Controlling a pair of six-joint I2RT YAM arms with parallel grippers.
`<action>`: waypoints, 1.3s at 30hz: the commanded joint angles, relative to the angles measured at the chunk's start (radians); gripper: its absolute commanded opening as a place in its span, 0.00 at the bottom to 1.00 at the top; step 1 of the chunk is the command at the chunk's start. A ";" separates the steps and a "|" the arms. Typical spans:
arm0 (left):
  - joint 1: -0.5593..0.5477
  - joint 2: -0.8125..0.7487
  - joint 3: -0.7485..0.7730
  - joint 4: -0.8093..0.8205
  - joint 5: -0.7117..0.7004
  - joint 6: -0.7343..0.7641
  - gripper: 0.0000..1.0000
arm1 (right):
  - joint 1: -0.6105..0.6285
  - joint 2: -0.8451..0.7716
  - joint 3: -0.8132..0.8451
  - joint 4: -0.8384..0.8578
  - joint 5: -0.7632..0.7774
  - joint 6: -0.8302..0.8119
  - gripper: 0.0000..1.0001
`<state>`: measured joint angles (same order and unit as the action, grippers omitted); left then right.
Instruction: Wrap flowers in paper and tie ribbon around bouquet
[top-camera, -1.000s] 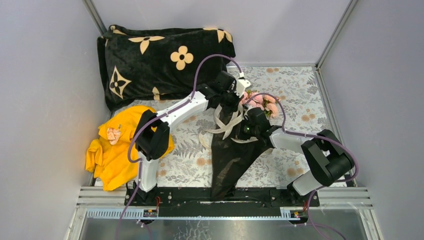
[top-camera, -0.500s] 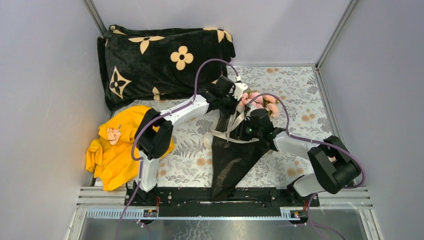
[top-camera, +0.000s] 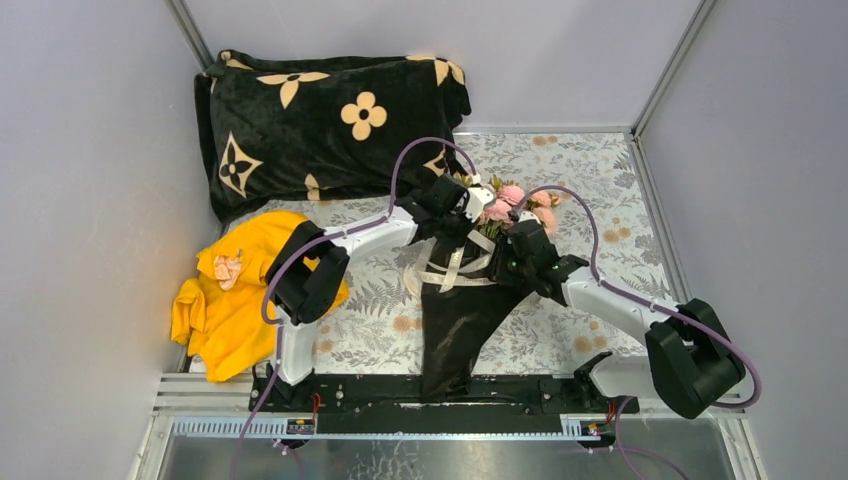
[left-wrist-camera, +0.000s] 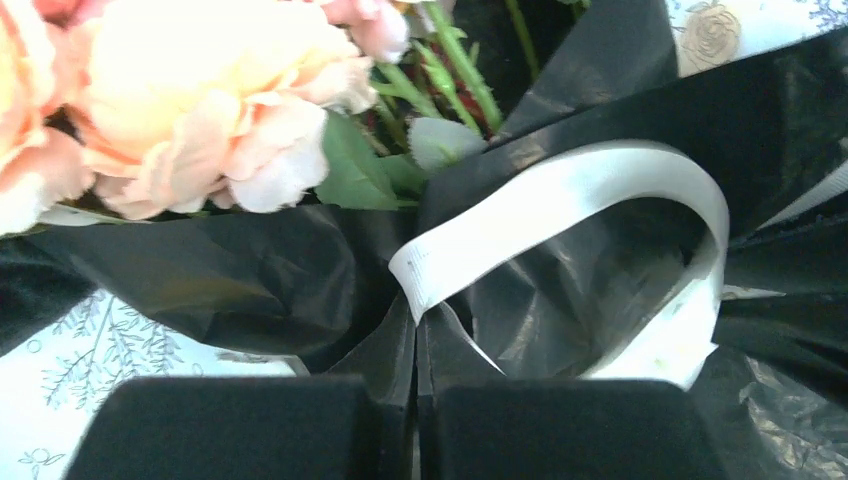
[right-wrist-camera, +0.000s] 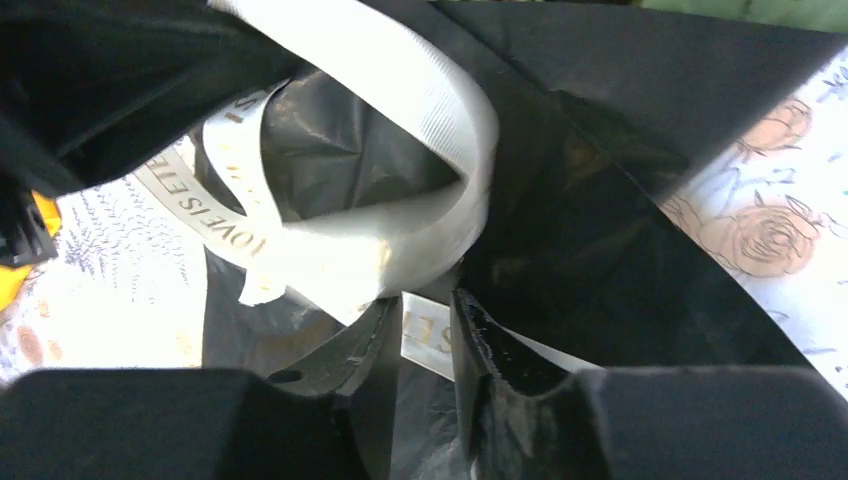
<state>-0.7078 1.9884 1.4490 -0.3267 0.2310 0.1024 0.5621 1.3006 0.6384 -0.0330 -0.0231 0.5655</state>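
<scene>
The black paper (top-camera: 455, 335) is rolled into a cone, and the pink flowers (top-camera: 508, 198) sit inside it, poking out of the wide end. This bouquet (top-camera: 462, 300) lies in the middle of the tabletop (top-camera: 600, 210). Its long way runs from the near edge to the far edge, thin end near, roses far. The ribbon (top-camera: 455, 272) loops around the cone below the roses. We see the left fingers (left-wrist-camera: 240, 430) pressed tight together on the white ribbon. The right fingers (right-wrist-camera: 490, 365) are a little apart, with ribbon showing between them.

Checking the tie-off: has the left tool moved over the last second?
Yes. The left tool has come toward the near rail, away from the black blanket.
</scene>
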 joint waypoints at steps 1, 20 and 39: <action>-0.053 -0.030 -0.064 0.080 -0.025 0.012 0.00 | -0.005 -0.048 -0.002 -0.035 0.037 -0.042 0.30; -0.119 -0.047 -0.127 0.120 -0.114 0.045 0.00 | -0.060 -0.175 -0.164 0.280 -0.181 0.218 0.52; -0.134 -0.047 -0.128 0.127 -0.131 0.041 0.00 | -0.060 -0.027 -0.138 0.345 -0.132 0.330 0.44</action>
<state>-0.8276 1.9583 1.3380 -0.2203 0.1059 0.1371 0.5037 1.2217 0.4572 0.2966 -0.1947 0.8669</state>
